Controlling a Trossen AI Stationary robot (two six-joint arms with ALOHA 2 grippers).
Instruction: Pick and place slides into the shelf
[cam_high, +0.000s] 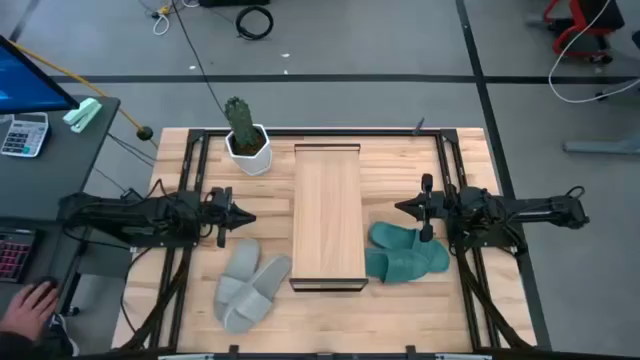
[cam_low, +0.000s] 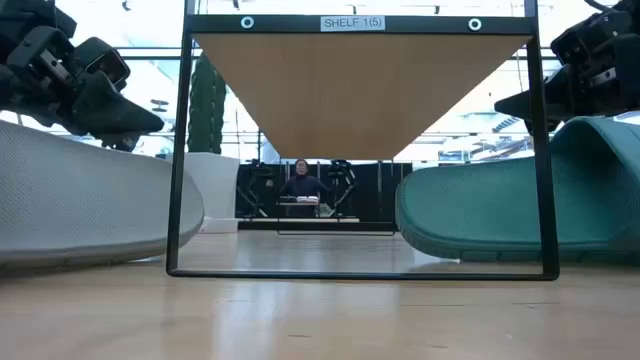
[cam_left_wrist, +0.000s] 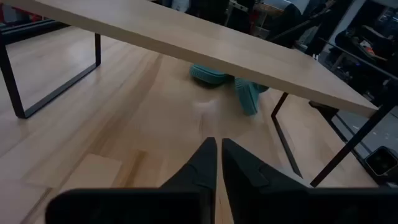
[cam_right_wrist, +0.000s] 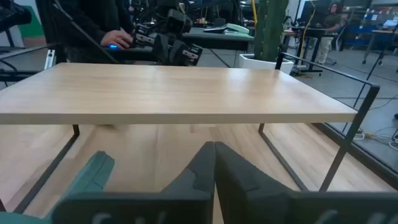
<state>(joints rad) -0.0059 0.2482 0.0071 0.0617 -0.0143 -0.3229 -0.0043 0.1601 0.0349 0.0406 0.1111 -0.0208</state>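
The shelf (cam_high: 327, 215), a light wood board on a thin dark frame, stands on its legs in the middle of the table. Two light grey slides (cam_high: 250, 288) lie side by side on their soles near its left front corner. Two teal slides (cam_high: 405, 252) lie to the right of the shelf. My left gripper (cam_high: 248, 217) is shut and hovers left of the shelf, beyond the grey slides, pointing at the shelf (cam_left_wrist: 186, 43). My right gripper (cam_high: 400, 208) is shut and hovers right of the shelf, just beyond the teal slides (cam_right_wrist: 93, 171), pointing at the shelf. Neither gripper holds anything.
A cactus in a white pot (cam_high: 245, 140) stands at the table's far left, beside the shelf's far end. A desk with a calculator (cam_high: 24, 133) adjoins the table's left side, and a person's hand (cam_high: 30, 305) rests there. Bare tabletop lies under the shelf (cam_low: 360, 270), except where the end of one teal slide pokes in at its right edge.
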